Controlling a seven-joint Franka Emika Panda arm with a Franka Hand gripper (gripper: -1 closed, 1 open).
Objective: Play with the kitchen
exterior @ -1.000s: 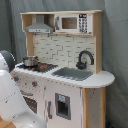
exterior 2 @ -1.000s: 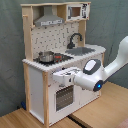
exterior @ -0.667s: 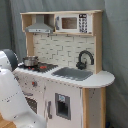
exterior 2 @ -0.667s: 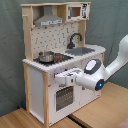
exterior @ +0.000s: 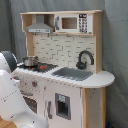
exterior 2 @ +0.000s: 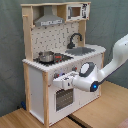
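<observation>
Grey curtain backdrop hangs behind everything in both exterior views, in vertical folds, darker at the first exterior view's left edge. Wooden floor of light planks in the second exterior view; dark seam runs diagonally across it near bottom centre. Sliver of same wood at bottom-left corner in the first exterior view. Small dark item on floor at the second exterior view's left, by the curtain's foot; identity unclear.
</observation>
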